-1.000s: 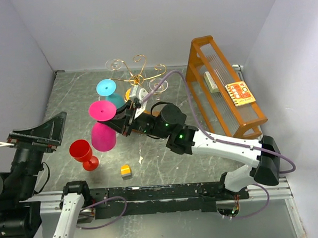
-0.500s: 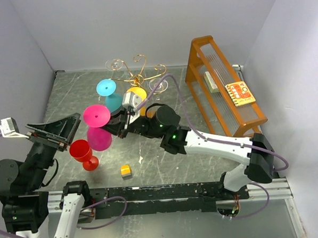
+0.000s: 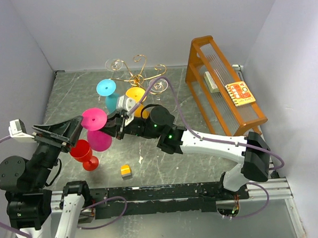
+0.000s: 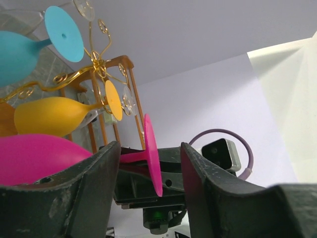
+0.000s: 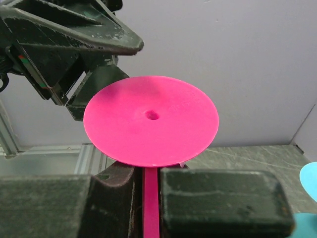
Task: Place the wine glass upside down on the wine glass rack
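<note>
This is a robot test cell in a lab — plain pale partition walls (image 3: 143,24) box in a grey marbled tabletop (image 3: 78,96). A black rail (image 3: 168,192) at its near edge carries the left arm (image 3: 23,174) and right arm (image 3: 213,144).

Right gripper (image 5: 148,184) pinches wine glass (image 5: 151,119) stem — arm stretched left; left gripper (image 4: 149,148) jaws apart.

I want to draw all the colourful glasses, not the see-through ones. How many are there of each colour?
pink glass: 1
blue glass: 1
yellow glass: 1
red glass: 1
Total: 4
</note>
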Available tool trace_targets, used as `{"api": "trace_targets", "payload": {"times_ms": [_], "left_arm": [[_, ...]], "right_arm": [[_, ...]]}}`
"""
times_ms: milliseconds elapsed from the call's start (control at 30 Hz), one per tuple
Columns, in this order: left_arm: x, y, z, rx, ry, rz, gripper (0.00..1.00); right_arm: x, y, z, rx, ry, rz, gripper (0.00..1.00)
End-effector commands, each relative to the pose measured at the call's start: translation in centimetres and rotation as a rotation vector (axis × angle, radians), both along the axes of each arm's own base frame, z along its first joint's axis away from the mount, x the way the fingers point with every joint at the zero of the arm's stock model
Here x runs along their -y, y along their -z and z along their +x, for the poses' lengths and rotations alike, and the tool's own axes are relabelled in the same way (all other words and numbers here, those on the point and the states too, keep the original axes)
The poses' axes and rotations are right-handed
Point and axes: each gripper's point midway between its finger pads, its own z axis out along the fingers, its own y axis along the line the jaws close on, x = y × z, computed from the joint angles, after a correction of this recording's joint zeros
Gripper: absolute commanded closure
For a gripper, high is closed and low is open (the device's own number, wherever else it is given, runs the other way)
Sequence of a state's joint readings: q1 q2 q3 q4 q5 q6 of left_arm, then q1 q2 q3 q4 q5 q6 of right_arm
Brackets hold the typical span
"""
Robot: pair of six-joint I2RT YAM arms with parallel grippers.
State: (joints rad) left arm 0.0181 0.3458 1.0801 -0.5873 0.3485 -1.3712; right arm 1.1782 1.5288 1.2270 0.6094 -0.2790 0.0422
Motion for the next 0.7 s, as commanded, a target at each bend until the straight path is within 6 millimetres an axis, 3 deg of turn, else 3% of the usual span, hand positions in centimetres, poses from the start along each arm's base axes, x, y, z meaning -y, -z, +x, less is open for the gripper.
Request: {"api": "trace_targets", "payload": {"times_ms": [0,200,500,667], "left_arm": [[0.4,-0.3,-0.3,0.009,0.028,-0.008,0.41],[0.5,-1.3,-0.9,0.045,0.030,0.010,0.64],[1.4,-0.3,-0.4,0.021,0.096,-0.007,0.64],[1.5,-0.1,-0.2,0.014,0.106,0.012,0.73]], "right_arm": [[0.1,-2.0,-0.3,0.057,-0.004,0.035,1.00],[0.1,-1.4,0.0,0.053,0.005,0.025,1.00],[-0.3,-1.3,-0.4,0.077,-0.023,0.005,1.00],[-0.5,-1.0,-0.4,0.080,-0.025,-0.010,1.00]]}}
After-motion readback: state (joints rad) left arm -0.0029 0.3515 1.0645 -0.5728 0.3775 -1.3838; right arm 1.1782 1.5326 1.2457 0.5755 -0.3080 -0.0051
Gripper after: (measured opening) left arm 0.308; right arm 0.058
